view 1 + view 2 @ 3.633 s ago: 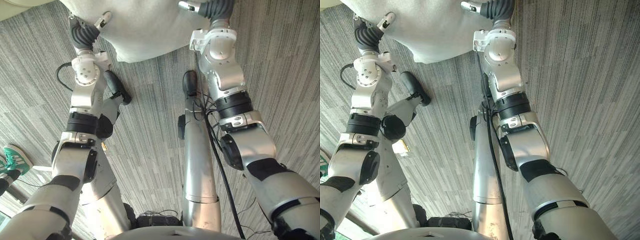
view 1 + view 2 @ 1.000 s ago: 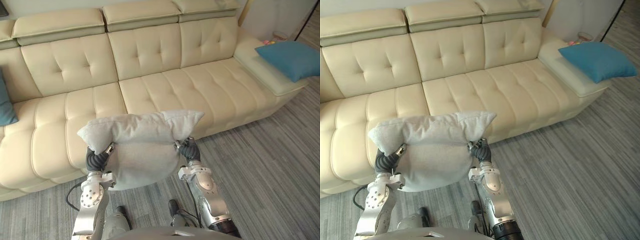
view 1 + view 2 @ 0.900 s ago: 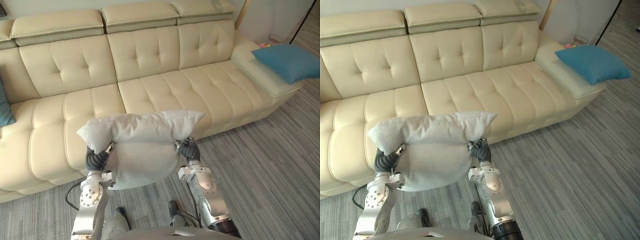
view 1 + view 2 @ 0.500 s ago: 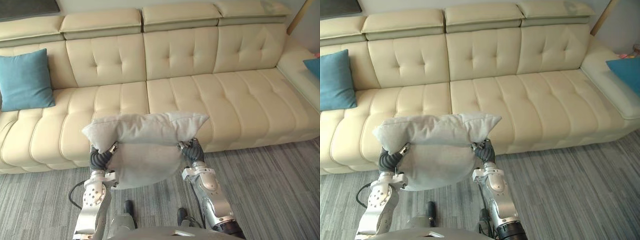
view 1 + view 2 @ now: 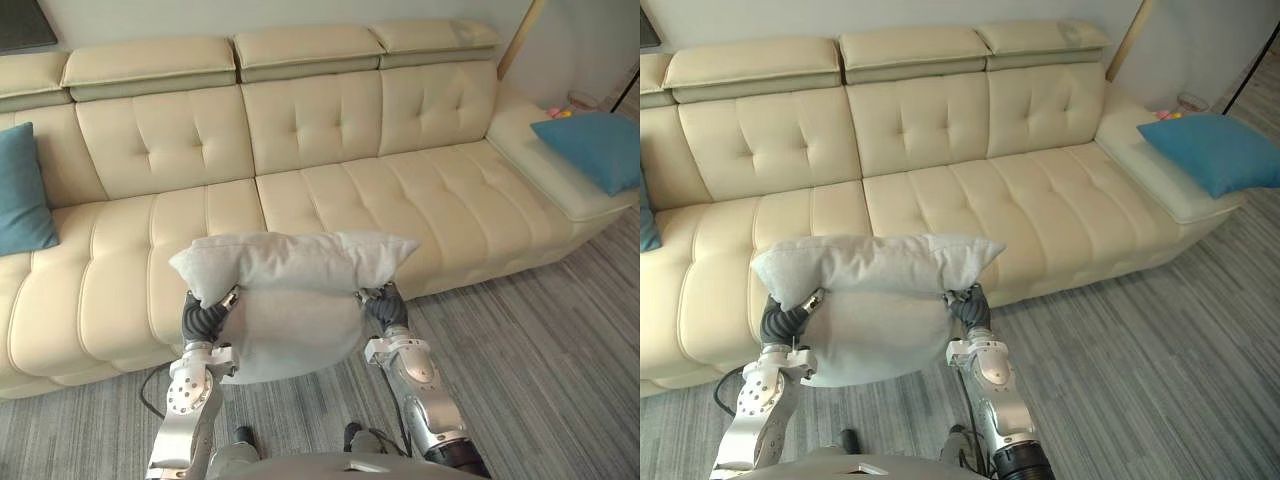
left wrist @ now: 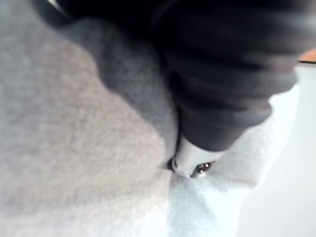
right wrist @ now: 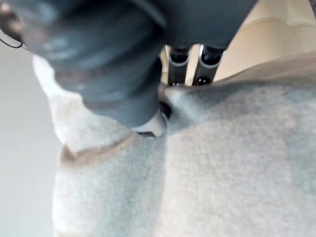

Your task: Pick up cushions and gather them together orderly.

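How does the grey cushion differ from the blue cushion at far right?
The grey cushion is held up, gripped by the left robot hand and right robot hand; the blue cushion rests on the sofa. The grey cushion is folded over; the blue cushion lies flat. Both look soft.

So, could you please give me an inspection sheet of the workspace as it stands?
Surface: cream sofa, with grey striped carpet in front.
Job's things: grey cushion held up off the carpet before the sofa; left blue cushion leaning at the sofa's left end; right blue cushion lying on its right end.
Clutter: small coloured items by the wall, too small to identify.
Hands: left hand and right hand each pinch one side of the grey cushion.
Cables: black cables by the robot's arms.
Surroundings: pale wall; wooden pole behind the sofa's right corner.
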Robot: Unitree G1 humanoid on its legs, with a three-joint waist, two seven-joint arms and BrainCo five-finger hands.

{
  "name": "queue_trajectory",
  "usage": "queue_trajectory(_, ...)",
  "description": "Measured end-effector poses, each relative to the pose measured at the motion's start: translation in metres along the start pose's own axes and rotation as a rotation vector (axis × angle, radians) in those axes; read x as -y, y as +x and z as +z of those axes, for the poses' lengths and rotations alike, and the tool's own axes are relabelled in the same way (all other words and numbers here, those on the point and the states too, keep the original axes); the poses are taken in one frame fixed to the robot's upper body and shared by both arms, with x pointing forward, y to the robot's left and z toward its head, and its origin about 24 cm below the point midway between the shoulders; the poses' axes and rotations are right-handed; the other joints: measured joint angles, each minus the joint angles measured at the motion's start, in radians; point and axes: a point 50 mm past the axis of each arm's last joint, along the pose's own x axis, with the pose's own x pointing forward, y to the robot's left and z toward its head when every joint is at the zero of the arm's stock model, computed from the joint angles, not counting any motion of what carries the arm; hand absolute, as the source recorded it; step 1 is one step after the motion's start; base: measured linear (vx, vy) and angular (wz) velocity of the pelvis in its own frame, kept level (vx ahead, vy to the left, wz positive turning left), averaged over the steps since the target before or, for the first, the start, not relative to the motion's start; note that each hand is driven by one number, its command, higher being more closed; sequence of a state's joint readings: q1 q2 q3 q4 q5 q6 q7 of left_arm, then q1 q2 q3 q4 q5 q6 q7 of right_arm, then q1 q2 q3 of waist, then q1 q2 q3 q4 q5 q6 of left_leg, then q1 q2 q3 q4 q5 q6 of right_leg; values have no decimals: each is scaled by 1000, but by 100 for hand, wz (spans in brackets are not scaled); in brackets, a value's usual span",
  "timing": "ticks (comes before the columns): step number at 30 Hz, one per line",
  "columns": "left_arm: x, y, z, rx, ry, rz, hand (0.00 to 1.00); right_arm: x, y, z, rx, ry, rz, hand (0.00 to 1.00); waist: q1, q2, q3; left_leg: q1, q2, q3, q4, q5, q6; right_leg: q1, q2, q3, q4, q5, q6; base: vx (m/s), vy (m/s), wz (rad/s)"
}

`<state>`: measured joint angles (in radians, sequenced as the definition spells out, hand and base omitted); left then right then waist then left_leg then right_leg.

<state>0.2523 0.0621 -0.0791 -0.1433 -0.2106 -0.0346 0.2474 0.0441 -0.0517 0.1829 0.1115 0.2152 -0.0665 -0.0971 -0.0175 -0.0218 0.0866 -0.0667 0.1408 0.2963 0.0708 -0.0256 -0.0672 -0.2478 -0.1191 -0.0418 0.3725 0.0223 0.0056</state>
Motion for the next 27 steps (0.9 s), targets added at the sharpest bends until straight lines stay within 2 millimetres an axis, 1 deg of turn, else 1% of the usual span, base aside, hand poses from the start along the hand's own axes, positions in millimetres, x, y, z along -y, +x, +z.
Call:
queue_trajectory(1,-2,1,1,4,4,6,100,0,2,-1,-7,20,-3,100,-11,12,14,-5,9,-26,-14,2,3,1,27,1,-50,-62,14,-40,8,19)
queue_trajectory(2,-2,3,3,11,7,5,100,0,3,-1,-9,27,-3,100,-13,11,19,-5,10,-46,-35,3,4,5,45,3,-96,-75,24,-35,-9,37)
queue_trajectory(3,-3,6,7,30,20,-3,100,-4,3,-1,-8,41,2,100,-21,-30,17,1,-29,-47,-63,6,2,9,48,31,-197,-78,46,30,14,84)
queue_trajectory(4,1,16,16,74,28,-25,100,-5,4,9,38,57,7,100,-50,-97,35,-72,-86,-26,233,-125,65,1,-18,54,-217,-38,103,13,38,95)
queue_trajectory(5,11,22,11,53,7,-37,100,3,6,11,47,37,-9,100,-51,-59,88,-22,-77,-52,211,-167,14,-5,-10,55,-136,-20,95,-8,46,77)
queue_trajectory(6,10,21,7,36,9,-33,100,4,6,10,42,35,-14,100,-52,-54,91,-10,-77,-52,200,-167,17,-12,-11,63,-116,-26,87,-35,26,20)
queue_trajectory(7,8,21,4,24,16,-29,100,5,5,9,38,35,-16,100,-51,-46,92,-3,-70,-60,195,-184,23,-39,3,67,-91,-40,63,-4,-48,16)
queue_trajectory(8,10,21,5,26,14,-32,100,4,5,10,43,40,-15,100,-55,-45,91,-9,-65,-76,211,-202,3,-37,11,59,-104,-32,62,56,-108,39)
queue_trajectory(9,13,19,4,20,0,-32,100,6,4,11,48,31,-15,100,-65,-18,81,-27,-34,-105,234,-224,-14,-31,34,22,-98,-55,54,153,-183,42)
queue_trajectory(10,13,17,3,17,-9,-31,100,7,2,12,51,29,-12,100,-63,-2,70,-33,-10,-112,237,-233,-25,-31,52,4,-94,-71,41,280,-185,29)
queue_trajectory(11,14,15,3,16,-16,-29,100,7,0,14,59,34,-7,100,-57,13,60,-31,14,-118,237,-229,-28,-29,69,-10,-88,-79,35,384,-195,19)
queue_trajectory(12,15,13,5,23,-34,-27,100,7,-2,19,79,26,4,100,-57,24,55,-46,34,-133,269,-221,-35,-28,87,-33,-69,-95,17,342,-167,12)
queue_trajectory(14,18,12,4,18,-57,-22,100,9,-3,24,96,14,8,100,-57,28,52,-59,52,-140,308,-198,-37,-13,94,-53,-70,-98,10,307,-181,11)
queue_trajectory(16,24,9,2,7,-79,-42,100,16,-6,30,120,-11,8,100,-63,41,36,-59,57,-147,349,-169,-40,22,94,-63,-82,-110,-8,304,-128,9)
queue_trajectory(17,25,9,2,6,-80,-45,100,17,-6,32,126,-13,5,100,-64,47,31,-65,58,-147,369,-163,-40,29,95,-62,-89,-111,-9,283,-39,-14)
queue_trajectory(18,27,8,1,5,-83,-53,100,20,-7,34,133,-16,-3,100,-63,57,18,-84,60,-147,431,-149,-48,47,94,-53,-110,-111,-9,215,-4,-17)
queue_trajectory(21,29,7,0,1,-86,-57,100,22,-8,32,126,-16,-11,100,-60,69,8,-105,59,-144,504,-114,-44,70,82,-51,-114,-111,-9,194,31,-13)
queue_trajectory(22,29,6,-1,-7,-89,-56,100,23,-10,29,115,-14,-16,100,-61,70,7,-102,53,-129,513,-81,-45,68,69,-52,-76,-112,-11,169,48,-2)
queue_trajectory(23,30,5,-2,-11,-93,-54,100,25,-12,27,105,-18,-20,100,-69,72,6,-87,44,-121,509,-51,-32,18,69,-61,20,-128,-28,128,22,-2)
queue_trajectory(24,29,6,-2,-12,-97,-48,100,23,-15,24,97,0,-22,100,-58,96,-14,-93,67,-99,521,-58,-33,40,97,-79,-165,-137,-23,-73,-24,22)
queue_trajectory(25,29,9,-2,-6,-99,-47,100,22,-17,26,109,33,-32,100,-54,86,-9,-130,77,-43,573,-135,-29,101,79,-116,-320,2,-30,-151,-37,30)
queue_trajectory(26,30,9,-1,-5,-103,-48,100,23,-17,27,110,41,-44,100,-53,87,-9,-151,76,-31,576,-175,-29,103,72,-111,-322,2,-34,-53,43,54)
queue_trajectory(27,34,9,-1,-8,-106,-66,100,26,-17,26,110,52,-67,100,-41,67,4,-178,43,9,540,-233,5,131,40,-117,-328,-12,-27,106,85,40)
